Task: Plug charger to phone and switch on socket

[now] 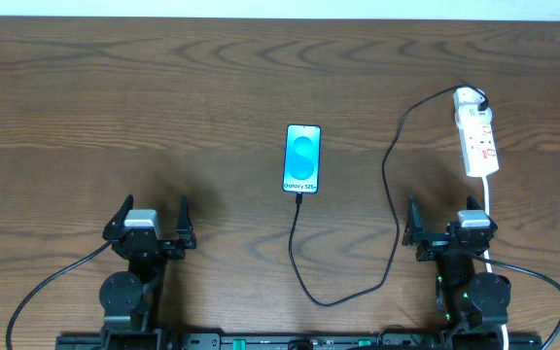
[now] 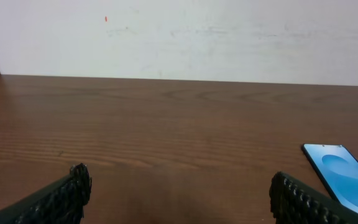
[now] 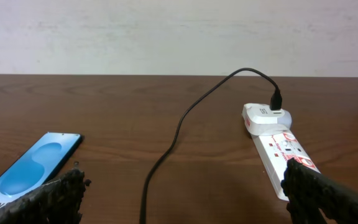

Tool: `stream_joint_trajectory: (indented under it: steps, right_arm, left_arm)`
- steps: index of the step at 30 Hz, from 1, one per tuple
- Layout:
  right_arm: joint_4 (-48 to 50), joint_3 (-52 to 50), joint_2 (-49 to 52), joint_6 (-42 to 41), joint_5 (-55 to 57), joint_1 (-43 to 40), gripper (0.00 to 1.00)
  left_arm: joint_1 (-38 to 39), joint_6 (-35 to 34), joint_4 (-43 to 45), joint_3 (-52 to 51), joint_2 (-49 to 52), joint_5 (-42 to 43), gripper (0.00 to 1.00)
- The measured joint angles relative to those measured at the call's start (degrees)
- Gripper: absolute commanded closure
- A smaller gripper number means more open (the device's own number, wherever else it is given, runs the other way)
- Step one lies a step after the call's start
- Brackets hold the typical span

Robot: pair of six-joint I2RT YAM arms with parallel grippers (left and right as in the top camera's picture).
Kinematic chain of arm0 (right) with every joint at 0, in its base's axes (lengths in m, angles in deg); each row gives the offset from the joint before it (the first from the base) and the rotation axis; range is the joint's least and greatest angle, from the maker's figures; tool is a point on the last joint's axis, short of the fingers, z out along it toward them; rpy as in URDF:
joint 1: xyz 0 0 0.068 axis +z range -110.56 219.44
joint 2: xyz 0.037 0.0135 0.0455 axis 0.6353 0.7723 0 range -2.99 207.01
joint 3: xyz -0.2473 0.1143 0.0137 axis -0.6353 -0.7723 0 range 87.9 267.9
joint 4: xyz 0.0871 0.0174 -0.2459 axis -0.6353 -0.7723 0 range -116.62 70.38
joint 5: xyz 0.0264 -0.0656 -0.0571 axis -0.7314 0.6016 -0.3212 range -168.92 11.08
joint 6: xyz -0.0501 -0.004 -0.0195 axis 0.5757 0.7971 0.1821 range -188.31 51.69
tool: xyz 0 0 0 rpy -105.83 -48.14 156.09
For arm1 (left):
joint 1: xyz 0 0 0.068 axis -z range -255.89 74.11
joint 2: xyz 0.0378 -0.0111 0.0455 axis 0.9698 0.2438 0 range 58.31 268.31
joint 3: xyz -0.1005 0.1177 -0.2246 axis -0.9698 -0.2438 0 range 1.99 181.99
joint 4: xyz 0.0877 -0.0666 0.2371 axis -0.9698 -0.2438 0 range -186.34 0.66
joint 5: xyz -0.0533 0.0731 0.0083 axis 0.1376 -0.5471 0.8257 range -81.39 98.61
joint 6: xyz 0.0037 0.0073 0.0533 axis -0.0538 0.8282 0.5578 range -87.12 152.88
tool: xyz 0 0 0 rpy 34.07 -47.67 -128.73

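The phone [image 1: 301,158] lies flat mid-table, blue screen up; it also shows in the left wrist view [image 2: 345,177] and the right wrist view [image 3: 32,167]. The black charger cable [image 1: 389,185] runs from the phone's near end, loops toward the front and rises to the adapter [image 1: 478,98] plugged into the far end of the white socket strip [image 1: 477,140]. The strip [image 3: 278,144] and cable [image 3: 179,127] show in the right wrist view. My left gripper [image 1: 150,222] is open and empty, left of the phone. My right gripper [image 1: 447,224] is open and empty, just near of the strip.
The strip's thick white cord [image 1: 489,209] runs down past the right arm. A white wall [image 2: 179,37] stands behind the wooden table's far edge. Black arm cables trail at the front left and front right.
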Motion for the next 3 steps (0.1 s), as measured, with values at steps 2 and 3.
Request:
stream_joint_trajectory:
  steps: [2, 3]
  right_arm:
    - [0.0, 0.0, 0.0, 0.0, 0.0, 0.0, 0.01]
    - [0.0, 0.0, 0.0, 0.0, 0.0, 0.0, 0.01]
  left_arm:
    - [0.0, 0.0, 0.0, 0.0, 0.0, 0.0, 0.06]
    - [0.0, 0.0, 0.0, 0.0, 0.0, 0.0, 0.06]
